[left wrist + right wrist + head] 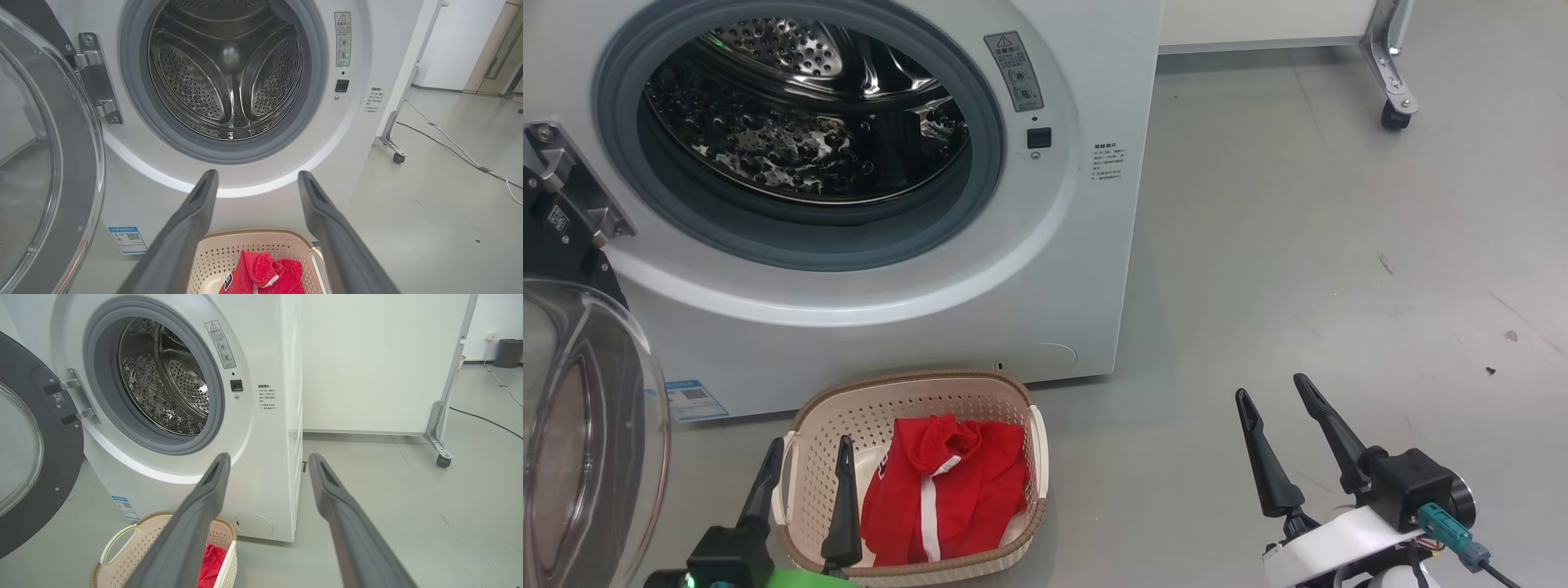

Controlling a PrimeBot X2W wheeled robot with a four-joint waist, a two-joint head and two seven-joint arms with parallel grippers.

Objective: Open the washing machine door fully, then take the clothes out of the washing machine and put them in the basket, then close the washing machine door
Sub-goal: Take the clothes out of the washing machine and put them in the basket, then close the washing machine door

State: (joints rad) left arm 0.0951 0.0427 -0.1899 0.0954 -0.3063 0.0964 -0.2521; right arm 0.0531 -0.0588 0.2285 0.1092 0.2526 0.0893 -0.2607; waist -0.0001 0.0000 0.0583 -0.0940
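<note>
1. Jaws: left jaws spread wide, empty, fingers (844,498) over the basket (915,388); right jaws wide, empty, well right of the washing machine (1054,269).
2. Clothes (964,482) lie crumpled in the basket, just in front of the washing machine.
3. Washing machine door (572,425) swung open at the machine's left, cut off by the frame edge.
4. Jersey lettering mostly hidden in folds.

The left gripper (810,445) and right gripper (1270,386) each have two long tapered black fingers (1267,465); a black block (1413,482), white shell (1327,547) and teal cable plug (1445,527) back the right, a green base (792,578) the left.
</note>
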